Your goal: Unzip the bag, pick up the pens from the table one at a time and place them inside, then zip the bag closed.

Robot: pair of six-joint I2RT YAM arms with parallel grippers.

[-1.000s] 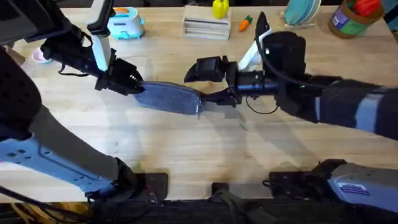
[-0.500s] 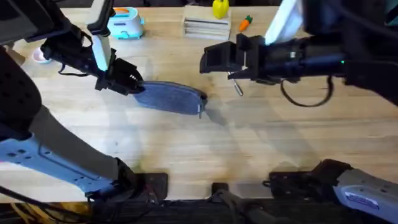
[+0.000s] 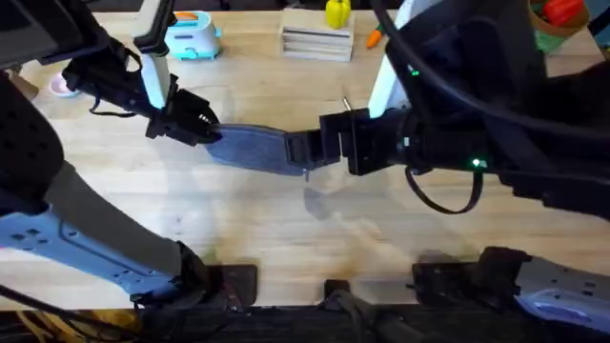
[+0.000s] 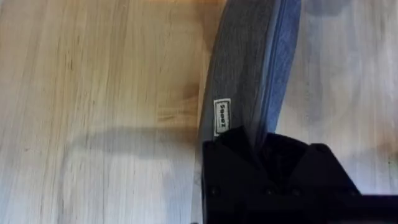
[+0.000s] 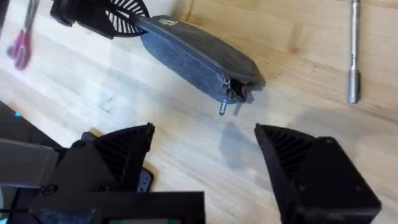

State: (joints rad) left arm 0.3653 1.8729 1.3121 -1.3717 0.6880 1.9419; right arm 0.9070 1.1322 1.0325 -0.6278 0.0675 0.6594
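Note:
The blue-grey bag (image 3: 255, 148) is held up above the table (image 3: 238, 219), its zipper running along its length. My left gripper (image 3: 202, 127) is shut on the bag's left end; the left wrist view has the fabric (image 4: 249, 68) pinched between its fingers. The metal pull (image 5: 222, 107) hangs at the bag's (image 5: 196, 53) other end, beside a small gap in the zipper. My right gripper (image 5: 205, 155) hovers open just above that end (image 3: 307, 148), holding nothing. A silver pen (image 5: 354, 50) lies on the wood behind the bag, partly covered by the right arm (image 3: 345, 102).
Along the back edge stand a blue toy toaster (image 3: 191, 34), a stack of slats (image 3: 316, 41) with a yellow toy on top, an orange carrot toy (image 3: 376, 37) and a green tub (image 3: 548, 27). Pink scissors (image 5: 22, 46) lie in front of the left gripper.
My right gripper left the bag's right end, swung up and back to the right, then came back down over that end. The left gripper and the bag stayed put.

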